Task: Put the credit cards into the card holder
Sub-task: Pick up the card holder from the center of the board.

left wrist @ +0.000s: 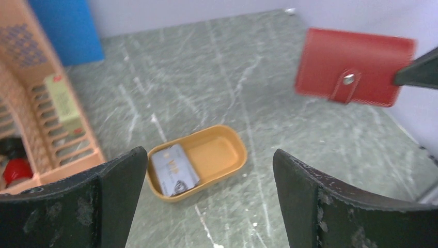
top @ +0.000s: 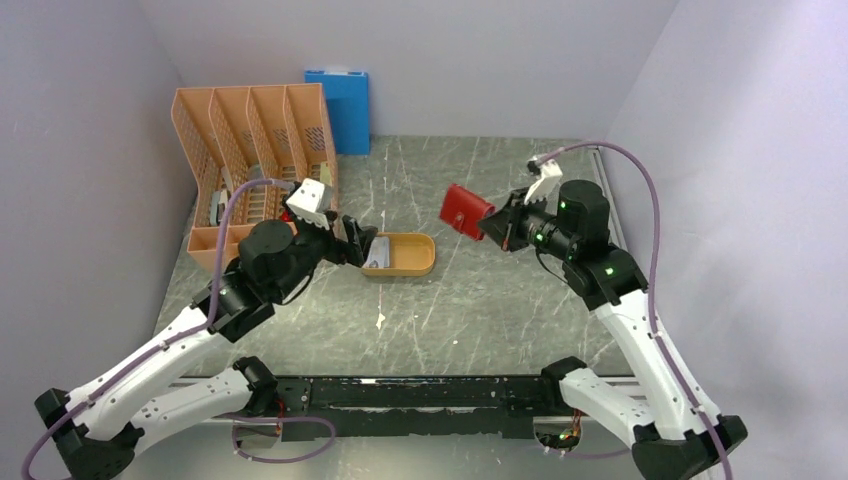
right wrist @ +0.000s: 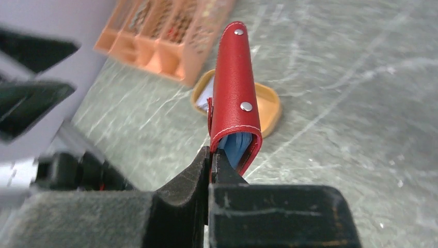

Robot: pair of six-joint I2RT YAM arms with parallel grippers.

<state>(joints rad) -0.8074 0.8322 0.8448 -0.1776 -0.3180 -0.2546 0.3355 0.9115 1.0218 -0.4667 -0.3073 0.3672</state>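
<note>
A grey credit card (left wrist: 173, 168) lies in the left end of the orange oval tray (left wrist: 222, 155); the card also shows in the top view (top: 378, 251). My left gripper (top: 362, 246) is open and empty, hovering above the tray's left end. My right gripper (top: 497, 227) is shut on one flap of the red card holder (top: 465, 210) and holds it in the air, right of the tray. In the right wrist view the holder (right wrist: 233, 82) stands edge-on with its blue inner pockets (right wrist: 237, 146) showing, and its snap tab (left wrist: 347, 82) shows in the left wrist view.
An orange slotted file rack (top: 255, 150) stands at the back left with small items inside. A blue folder (top: 340, 105) leans on the back wall. The table (top: 470, 310) is grey marble-patterned, with walls on three sides.
</note>
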